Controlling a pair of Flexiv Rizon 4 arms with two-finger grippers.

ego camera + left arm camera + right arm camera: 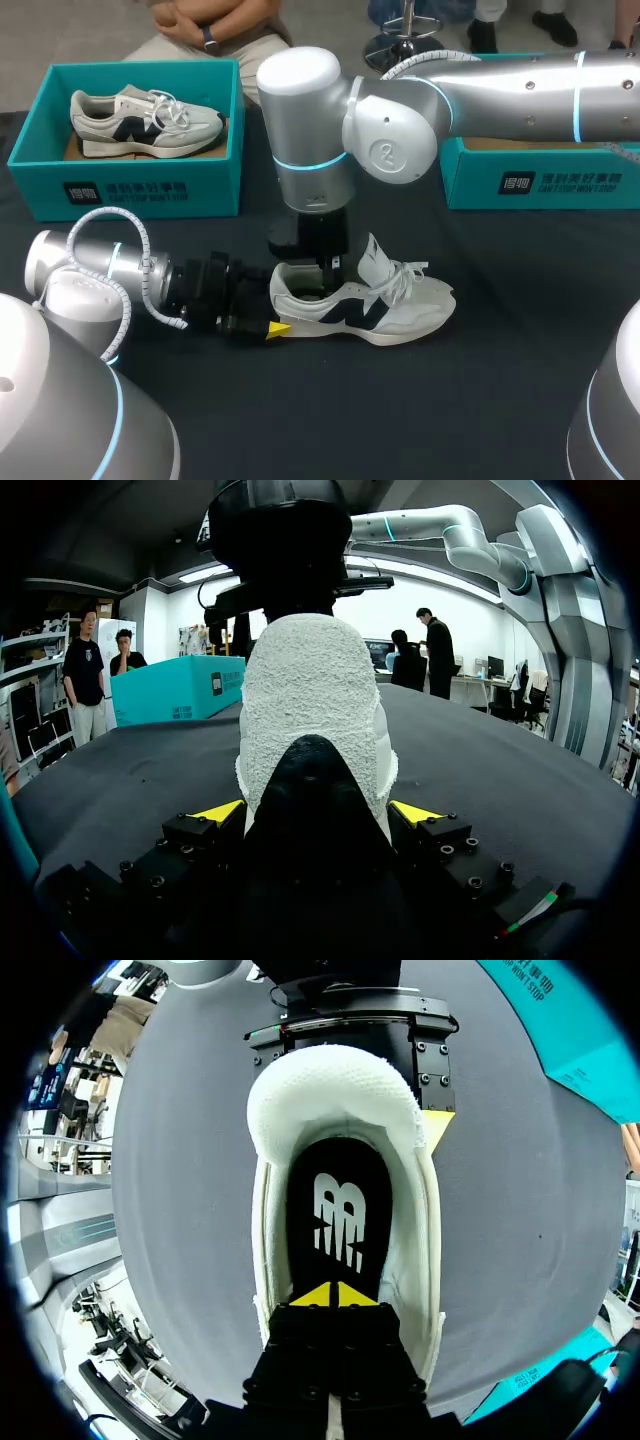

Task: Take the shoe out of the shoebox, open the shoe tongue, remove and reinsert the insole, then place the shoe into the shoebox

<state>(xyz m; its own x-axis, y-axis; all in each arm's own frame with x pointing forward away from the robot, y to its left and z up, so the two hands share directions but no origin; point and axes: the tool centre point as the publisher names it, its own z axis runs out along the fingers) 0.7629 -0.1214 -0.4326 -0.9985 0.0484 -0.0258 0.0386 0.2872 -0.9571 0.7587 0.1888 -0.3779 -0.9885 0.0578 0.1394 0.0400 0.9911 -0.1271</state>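
A white shoe [385,308] with a dark side logo lies on the black table, toe to the right, its tongue [377,260] lifted. My left gripper [270,318] comes in from the left. Its yellow fingertips [220,811] sit against both sides of the heel [312,695], so it is shut on the shoe. My right gripper [327,272] points straight down into the shoe's opening. Its two yellow tips are shut together [333,1295] and rest on the black insole [340,1200] that lies flat inside the shoe. Nothing is held between them.
A teal shoebox [135,185] at the back left holds a second white shoe [145,122]. Another teal shoebox [545,180] stands at the back right, behind my right arm. A person sits just beyond the table's far edge.
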